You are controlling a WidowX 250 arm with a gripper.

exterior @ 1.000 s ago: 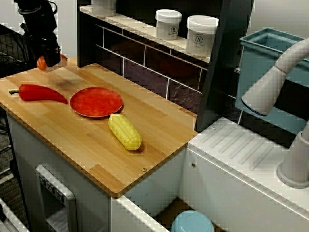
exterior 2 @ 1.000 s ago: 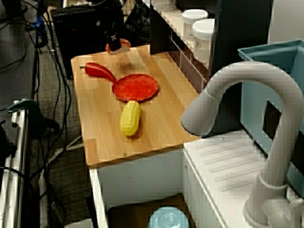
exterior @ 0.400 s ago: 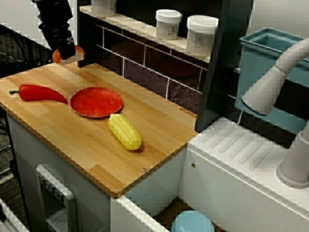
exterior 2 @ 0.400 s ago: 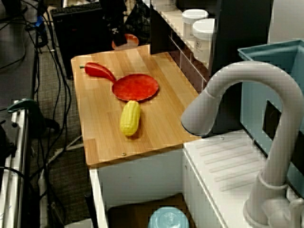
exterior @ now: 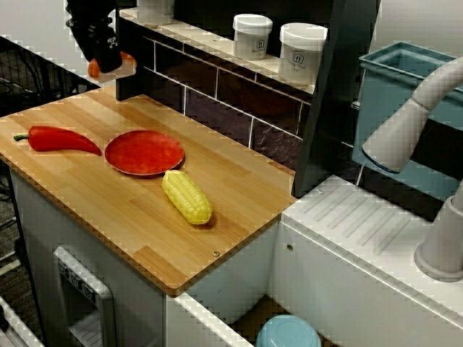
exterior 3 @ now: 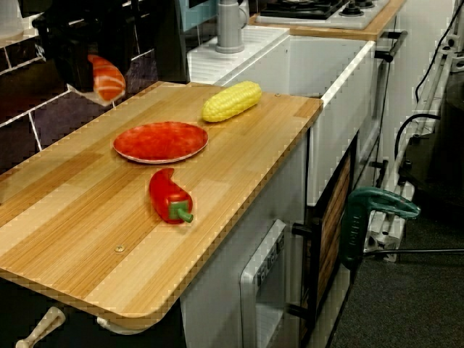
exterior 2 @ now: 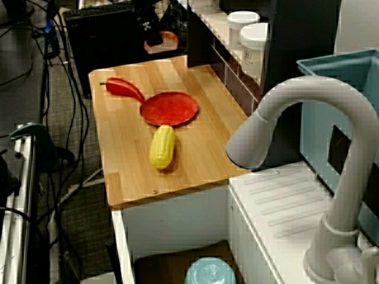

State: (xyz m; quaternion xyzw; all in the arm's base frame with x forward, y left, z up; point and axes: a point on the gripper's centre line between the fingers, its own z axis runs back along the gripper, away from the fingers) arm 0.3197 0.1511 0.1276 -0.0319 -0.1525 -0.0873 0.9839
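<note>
One black gripper (exterior: pixel 106 63) clenched on an orange-and-white sushi piece (exterior 3: pixel 109 78), held in the air by the far end of the wooden counter (exterior: pixel 145 217), red plate (exterior: pixel 144 152), red pepper (exterior: pixel 61 139) and corn cob (exterior: pixel 187 196) lying apart on the wood below.

the dark arm (exterior: pixel 90 16) hangs wrist-down, high up, its fingers (exterior: pixel 105 56) clamped around the sushi piece.

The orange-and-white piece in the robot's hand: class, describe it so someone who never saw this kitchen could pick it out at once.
Start at the wooden countertop, then go to its end farthest from the white sink. There the black hand holds an orange piece with pale stripes above the wood. Unlike the red round plate, red pepper and yellow corn cob, it rests on nothing.
</note>
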